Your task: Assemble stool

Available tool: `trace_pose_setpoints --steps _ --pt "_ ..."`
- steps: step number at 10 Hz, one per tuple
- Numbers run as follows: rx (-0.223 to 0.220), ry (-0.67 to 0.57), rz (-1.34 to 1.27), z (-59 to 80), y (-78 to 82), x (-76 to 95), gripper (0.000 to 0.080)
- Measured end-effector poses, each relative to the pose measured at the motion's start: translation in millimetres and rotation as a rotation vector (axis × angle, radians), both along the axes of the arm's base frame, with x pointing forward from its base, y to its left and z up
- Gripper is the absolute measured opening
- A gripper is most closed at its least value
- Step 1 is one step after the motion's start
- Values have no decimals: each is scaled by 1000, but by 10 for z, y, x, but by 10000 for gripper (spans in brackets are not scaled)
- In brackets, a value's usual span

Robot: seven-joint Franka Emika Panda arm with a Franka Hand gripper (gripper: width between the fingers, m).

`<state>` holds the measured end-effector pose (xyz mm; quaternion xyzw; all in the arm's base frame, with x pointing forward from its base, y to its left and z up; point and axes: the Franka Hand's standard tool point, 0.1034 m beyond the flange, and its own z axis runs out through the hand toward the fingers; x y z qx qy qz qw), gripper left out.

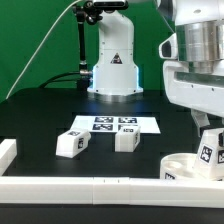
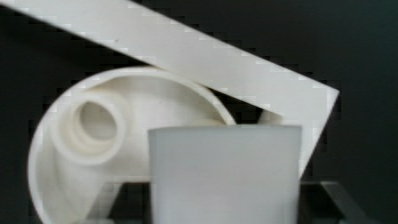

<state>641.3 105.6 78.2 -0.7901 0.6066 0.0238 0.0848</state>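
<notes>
While gripped by end effector (image 1: 211,140), leg (image 1: 207,153) over seat (image 1: 182,171).

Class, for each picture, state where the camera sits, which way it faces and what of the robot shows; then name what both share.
Exterior view: off the arm, facing the white robot base across the black table; the arm's wrist looms at the exterior view's right.
Wrist view: on the wrist, looking along the gripper, shut on a stubby white plastic block leg; dark finger edges show.
Shared: that leg and the round rimmed white disc seat.
</notes>
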Motion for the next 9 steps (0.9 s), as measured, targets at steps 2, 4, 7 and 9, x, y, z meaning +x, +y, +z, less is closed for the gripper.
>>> trace_pose_setpoints --steps 2,4,7,9 --pt "7 6 -30 -4 27 -5 340" --pt "-4 -10 126 69 64 0 619" --pt "-10 -74 321 273 155 57 641" --pt "-26 -103 501 258 146 53 649"
